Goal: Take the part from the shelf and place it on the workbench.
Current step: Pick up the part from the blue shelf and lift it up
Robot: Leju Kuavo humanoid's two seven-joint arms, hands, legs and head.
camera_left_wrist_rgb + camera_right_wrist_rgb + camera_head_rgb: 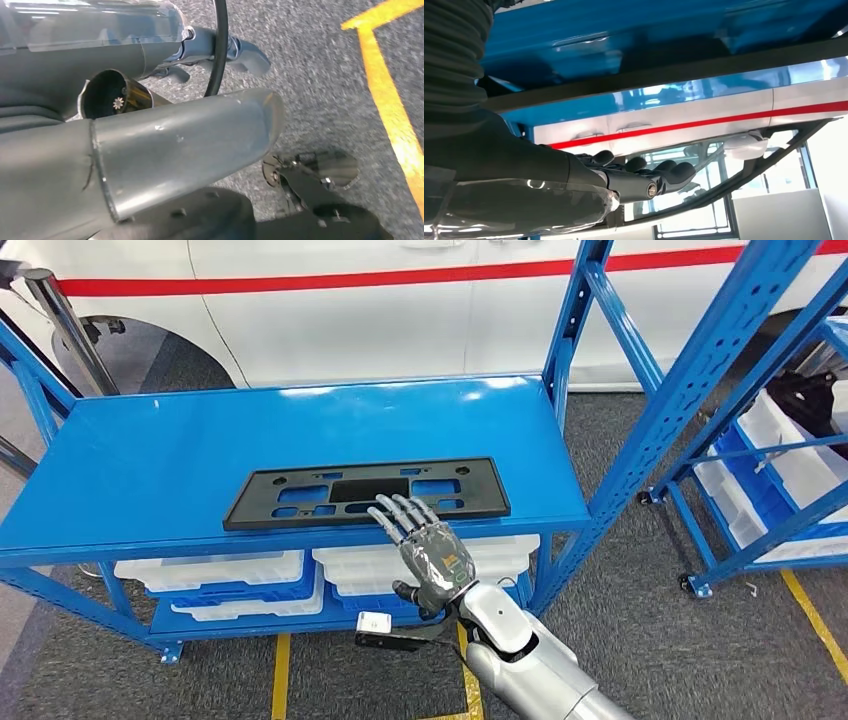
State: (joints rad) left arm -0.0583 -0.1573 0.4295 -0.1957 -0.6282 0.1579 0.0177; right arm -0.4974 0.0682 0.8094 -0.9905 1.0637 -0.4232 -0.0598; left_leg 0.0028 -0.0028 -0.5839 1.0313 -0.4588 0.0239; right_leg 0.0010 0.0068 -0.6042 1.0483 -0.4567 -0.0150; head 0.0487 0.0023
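Black plastic part (366, 494), a long flat frame with cut-out windows, lying flat on the blue shelf top (150, 460), near its front edge and roughly parallel to it. Probably laid there so that an arm from the aisle can get at it without leaning in.

Right hand (425, 545) reaching in over the front edge, palm down, fingers (395, 512) stretched straight and lying over the near rim of the part. Holding nothing yet: fingers extended and a little apart, thumb low beside the palm, above the level of the shelf lip. From the right wrist view, same fingers (659, 175) lined up side by side and hardly curled, white car body with a red stripe (704, 120) beyond (turned view, so no use for placing anything). Whether the fingertips actually press on the plastic or hover just above: cannot tell.

Left hand (165, 150) hanging down by the grey carpet (320, 60) and a yellow floor line (390, 110), thick grey thumb across the picture; nothing seen in it, but finger spread not readable here.

White and blue bins (230, 575) stacked on the lower level beneath the part.

Judged stage: approach done, grasp not made. Flat, wide piece, likely awkward for one hand; a pinch over the front rim with thumb underneath looks the sensible hold.
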